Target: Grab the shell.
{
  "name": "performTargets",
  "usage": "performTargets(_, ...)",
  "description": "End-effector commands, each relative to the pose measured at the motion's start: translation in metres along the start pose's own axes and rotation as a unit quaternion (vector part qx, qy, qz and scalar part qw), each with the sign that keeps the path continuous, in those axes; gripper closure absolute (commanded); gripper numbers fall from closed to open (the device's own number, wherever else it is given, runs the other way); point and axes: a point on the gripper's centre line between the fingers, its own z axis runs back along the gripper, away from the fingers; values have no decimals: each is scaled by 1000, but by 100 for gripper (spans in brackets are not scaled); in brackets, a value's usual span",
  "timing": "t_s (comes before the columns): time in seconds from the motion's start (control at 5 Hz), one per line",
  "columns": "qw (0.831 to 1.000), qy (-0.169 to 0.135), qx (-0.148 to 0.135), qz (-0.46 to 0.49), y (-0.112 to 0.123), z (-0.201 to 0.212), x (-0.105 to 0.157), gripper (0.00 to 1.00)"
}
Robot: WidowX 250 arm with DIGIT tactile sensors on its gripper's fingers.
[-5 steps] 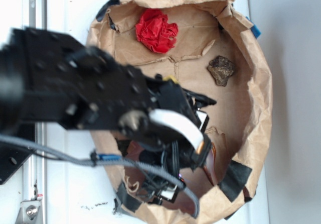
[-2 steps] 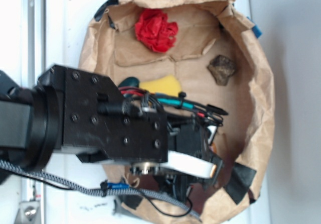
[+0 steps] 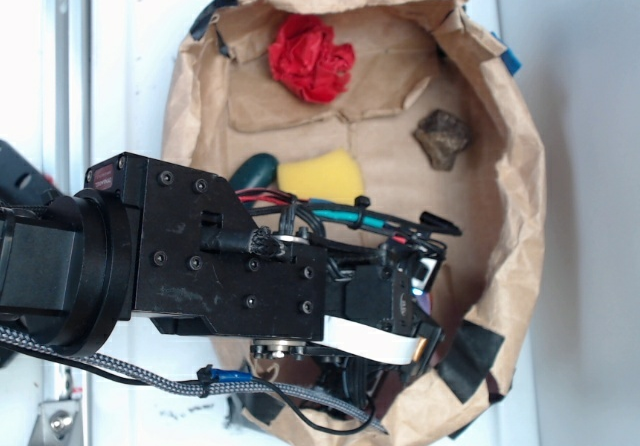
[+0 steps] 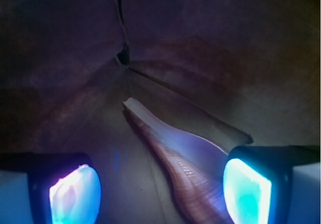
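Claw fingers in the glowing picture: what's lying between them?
In the wrist view, the shell lies on the brown paper between the claw's two glowing pads. Nothing else shows there.

Shell (image 4: 170,153): wide end cut off by wrist view's lower edge; hidden by arm in exterior view.
End effector (image 4: 160,189): fingers cropped at the bottom.

Arm (image 3: 200,266) reaches rightward, wrist low; hand (image 4: 160,191) apparently spread, fingers (image 4: 246,189) glowing.

The shell (image 4: 175,158) lies between the 2 fingers (image 4: 75,194) (nearer the right one).
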Motion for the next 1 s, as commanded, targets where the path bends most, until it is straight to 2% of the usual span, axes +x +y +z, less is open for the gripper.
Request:
performTargets(0.0,999,4,-7,-42,9,21,1,0)
performTargets(0.6,999,0,-3,-41,20,29,-4,0)
performTargets(0.8,999,9,14,-37,23,20,-1,0)
